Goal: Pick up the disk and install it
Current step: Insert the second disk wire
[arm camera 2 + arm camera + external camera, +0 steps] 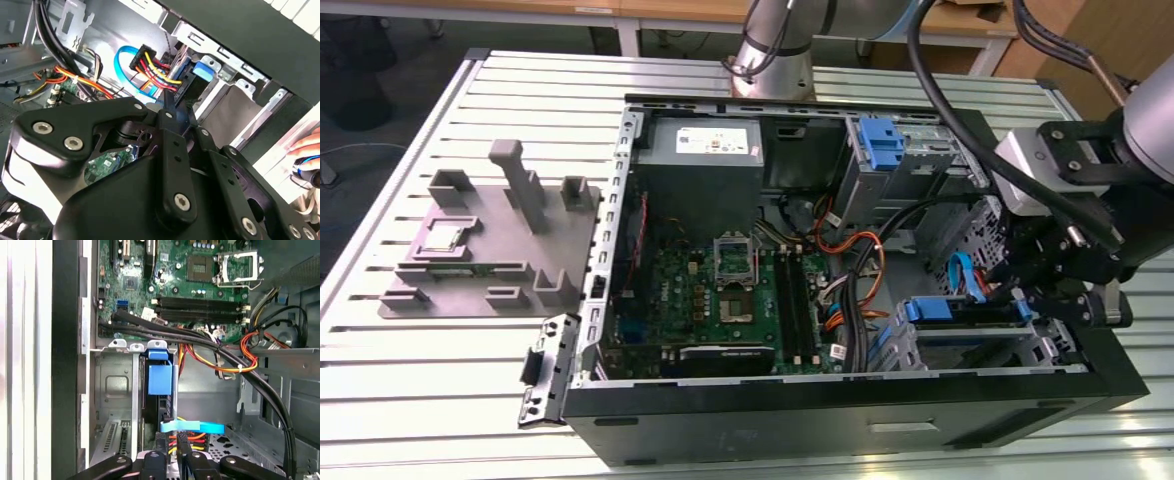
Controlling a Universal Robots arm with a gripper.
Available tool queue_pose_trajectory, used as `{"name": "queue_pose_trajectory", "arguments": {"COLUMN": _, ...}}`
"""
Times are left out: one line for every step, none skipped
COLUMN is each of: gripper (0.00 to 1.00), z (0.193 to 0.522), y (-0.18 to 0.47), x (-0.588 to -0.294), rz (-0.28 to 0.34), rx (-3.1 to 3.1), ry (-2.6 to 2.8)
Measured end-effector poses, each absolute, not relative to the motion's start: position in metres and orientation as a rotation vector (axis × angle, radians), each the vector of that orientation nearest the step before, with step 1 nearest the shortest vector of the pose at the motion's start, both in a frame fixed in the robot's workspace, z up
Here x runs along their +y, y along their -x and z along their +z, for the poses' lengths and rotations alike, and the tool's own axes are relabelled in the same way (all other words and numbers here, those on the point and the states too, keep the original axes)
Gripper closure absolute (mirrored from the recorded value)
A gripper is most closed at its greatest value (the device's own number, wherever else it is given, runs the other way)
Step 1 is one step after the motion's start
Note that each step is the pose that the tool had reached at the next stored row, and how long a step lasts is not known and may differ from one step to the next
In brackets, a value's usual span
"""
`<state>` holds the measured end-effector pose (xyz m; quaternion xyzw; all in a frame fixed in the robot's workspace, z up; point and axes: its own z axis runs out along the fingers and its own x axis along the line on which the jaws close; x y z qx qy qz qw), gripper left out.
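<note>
Slatted metal covers the table (414,360), and on it you see an open computer case (854,420) lying on its side. Your claw (1047,295) hangs at the case's edge on the exterior view's right, down by the drive bay (117,390). The disk (160,385) stands on edge in that bay, its blue frame showing at the top. The claw's black fingers (165,460) sit close together just at the disk's end, beside a blue cable (192,427). You cannot tell whether they grip it. A green board (720,290) covers part of the case floor.
</note>
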<state>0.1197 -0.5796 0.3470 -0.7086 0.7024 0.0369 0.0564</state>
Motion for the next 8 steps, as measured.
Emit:
{"name": "queue_pose_trajectory", "arguments": {"gripper": 0.76, "z": 0.347, "y": -0.1196, "x": -0.5796, "rz": 0.114, "rx": 2.132, "ry": 2.15}}
{"name": "queue_pose_trajectory", "arguments": {"gripper": 0.76, "z": 0.3469, "y": -0.1196, "x": -0.5796, "rz": 0.114, "rx": 2.132, "ry": 2.15}}
{"name": "queue_pose_trajectory", "arguments": {"gripper": 0.76, "z": 0.3469, "y": -0.1196, "x": -0.5796, "rz": 0.114, "rx": 2.132, "ry": 2.15}}
{"name": "queue_pose_trajectory", "arguments": {"gripper": 0.76, "z": 0.3469, "y": -0.1196, "x": -0.5796, "rz": 0.114, "rx": 2.132, "ry": 2.15}}
{"name": "queue_pose_trajectory", "arguments": {"gripper": 0.76, "z": 0.3469, "y": -0.1196, "x": -0.5796, "rz": 0.114, "rx": 2.132, "ry": 2.15}}
{"name": "queue_pose_trajectory", "arguments": {"gripper": 0.76, "z": 0.3469, "y": -0.1196, "x": -0.5796, "rz": 0.114, "rx": 2.132, "ry": 2.15}}
{"name": "queue_pose_trajectory", "arguments": {"gripper": 0.76, "z": 0.3469, "y": -0.1196, "x": -0.5796, "rz": 0.114, "rx": 2.132, "ry": 2.15}}
{"name": "queue_pose_trajectory", "arguments": {"gripper": 0.76, "z": 0.3469, "y": -0.1196, "x": -0.5796, "rz": 0.114, "rx": 2.132, "ry": 2.15}}
